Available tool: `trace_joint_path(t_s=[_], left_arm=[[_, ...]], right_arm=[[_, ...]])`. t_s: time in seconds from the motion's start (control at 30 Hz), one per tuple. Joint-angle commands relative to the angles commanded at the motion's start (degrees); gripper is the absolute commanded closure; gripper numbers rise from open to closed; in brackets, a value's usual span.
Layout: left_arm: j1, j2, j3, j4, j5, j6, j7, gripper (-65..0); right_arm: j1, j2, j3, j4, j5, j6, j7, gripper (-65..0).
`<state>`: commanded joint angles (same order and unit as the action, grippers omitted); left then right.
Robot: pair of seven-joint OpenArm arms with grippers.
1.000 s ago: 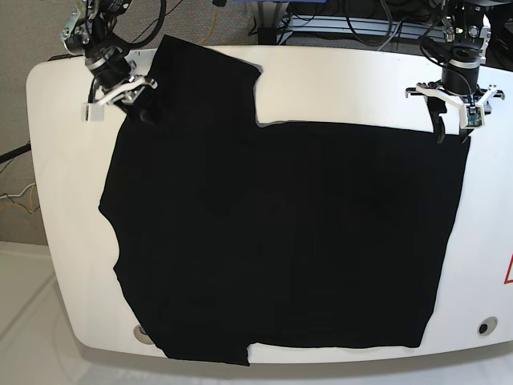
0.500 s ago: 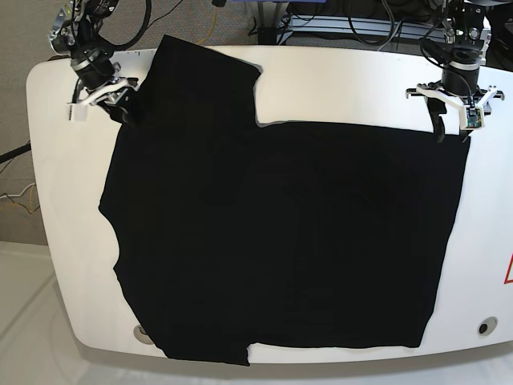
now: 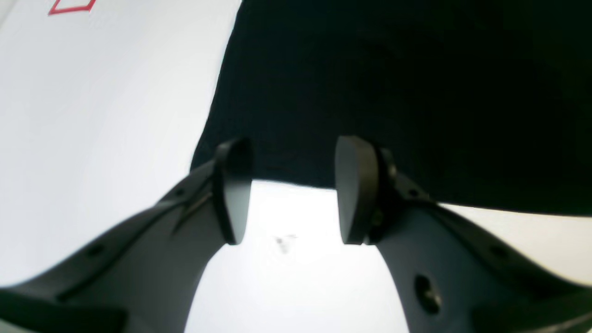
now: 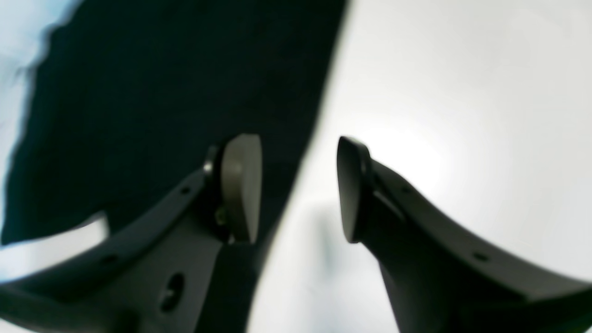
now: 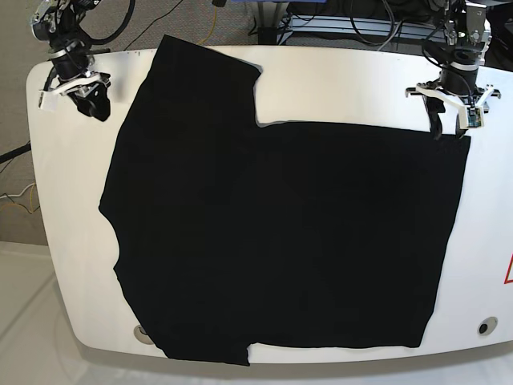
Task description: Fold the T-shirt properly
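T-shirt (image 5: 280, 233): limp, light; pinch upper-right corner | left gripper (image 3: 289, 189), right gripper (image 4: 296, 187): fingers apart, empty

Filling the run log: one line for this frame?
T-shirt: spread flat on table | left hand: open, at shirt corner | right hand: open, off shirt | fold: not started

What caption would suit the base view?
Black T-shirt spread on a white table, both open grippers, left and right, at its far corners.

right gripper (image 5: 76, 88) pulled back off the T-shirt (image 5: 280, 233), jaws apart
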<state>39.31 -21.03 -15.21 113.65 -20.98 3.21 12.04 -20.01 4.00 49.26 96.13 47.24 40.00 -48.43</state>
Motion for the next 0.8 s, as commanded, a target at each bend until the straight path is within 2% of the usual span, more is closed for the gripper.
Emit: trace_joint_path(t_s=[0.43,0.8], left_arm=[[-0.22,-0.20,0.45,-0.17,0.95,0.23,-0.38,-27.0],[-0.84,-0.33,0.63,-0.40,0.68,0.37,-0.25,-27.0]], right_arm=[[1.27,1.82,-6.78,-6.69,1.67,0.00,-1.15,-25.3],[1.08,0.06,-8.19,-8.88,1.88,0.00,-1.10,-25.7]])
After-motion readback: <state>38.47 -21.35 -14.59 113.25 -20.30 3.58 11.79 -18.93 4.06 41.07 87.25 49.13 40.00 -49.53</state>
